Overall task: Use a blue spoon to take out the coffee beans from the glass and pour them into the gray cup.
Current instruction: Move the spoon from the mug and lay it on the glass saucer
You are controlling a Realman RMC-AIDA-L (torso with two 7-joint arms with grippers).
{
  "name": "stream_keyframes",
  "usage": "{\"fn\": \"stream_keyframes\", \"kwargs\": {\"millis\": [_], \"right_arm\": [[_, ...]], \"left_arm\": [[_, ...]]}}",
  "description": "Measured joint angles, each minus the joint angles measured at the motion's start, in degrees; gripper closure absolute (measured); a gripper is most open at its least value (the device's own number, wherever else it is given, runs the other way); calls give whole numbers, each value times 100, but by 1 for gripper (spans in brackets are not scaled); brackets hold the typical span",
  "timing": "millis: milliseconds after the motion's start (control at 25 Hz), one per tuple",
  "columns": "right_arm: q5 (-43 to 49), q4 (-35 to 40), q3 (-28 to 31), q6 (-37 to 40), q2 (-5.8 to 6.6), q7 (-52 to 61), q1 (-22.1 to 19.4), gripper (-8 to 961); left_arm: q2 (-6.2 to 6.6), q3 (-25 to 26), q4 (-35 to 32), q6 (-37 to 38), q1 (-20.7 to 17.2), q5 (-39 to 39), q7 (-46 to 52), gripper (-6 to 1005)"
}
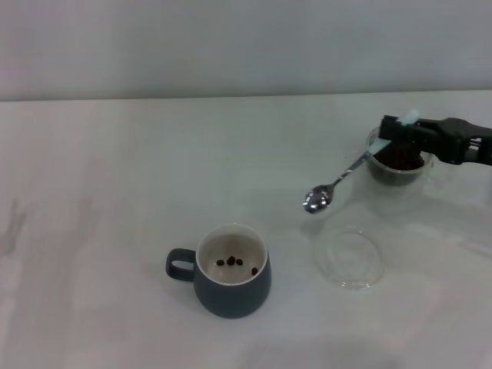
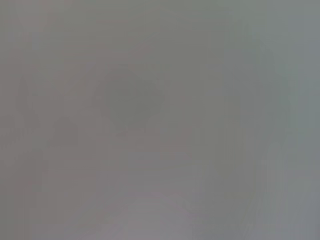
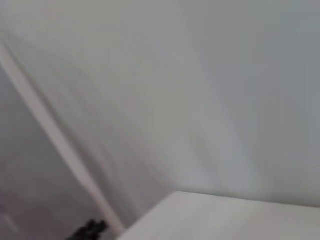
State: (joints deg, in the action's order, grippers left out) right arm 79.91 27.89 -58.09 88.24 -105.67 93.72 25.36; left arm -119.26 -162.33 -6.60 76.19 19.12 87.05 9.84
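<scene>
In the head view my right gripper [image 1: 401,127] reaches in from the right edge and is shut on the pale blue handle of the blue spoon [image 1: 338,181]. The spoon slopes down to the left; its silver bowl [image 1: 316,201] hangs empty above the table. The glass [image 1: 398,164] with coffee beans [image 1: 400,156] stands right under the gripper. The gray cup [image 1: 232,272] stands at the front middle, handle to the left, with a few beans [image 1: 234,264] inside. My left gripper is out of view.
A flat clear glass dish [image 1: 348,257] lies on the white table [image 1: 115,192] between the cup and the glass. The left wrist view shows only a plain grey surface. The right wrist view shows wall and a table corner.
</scene>
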Motion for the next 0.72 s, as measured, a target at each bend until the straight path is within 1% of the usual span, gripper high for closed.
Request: {"fn": "stream_keyframes", "kwargs": {"millis": [120, 280, 440, 720], "right_arm": [[142, -96, 0, -336, 43, 3, -31, 805], [417, -205, 0, -747, 56, 94, -43, 805], [525, -345, 8, -818, 57, 141, -70, 806], [526, -408, 8, -975, 54, 145, -276, 806]], "left_arm": [[0, 0, 0, 0, -7, 6, 0, 114], [0, 0, 0, 0, -3, 5, 0, 114], [0, 0, -5, 0, -3, 0, 0, 114], [0, -3, -29, 1, 3, -12, 0, 114]]}}
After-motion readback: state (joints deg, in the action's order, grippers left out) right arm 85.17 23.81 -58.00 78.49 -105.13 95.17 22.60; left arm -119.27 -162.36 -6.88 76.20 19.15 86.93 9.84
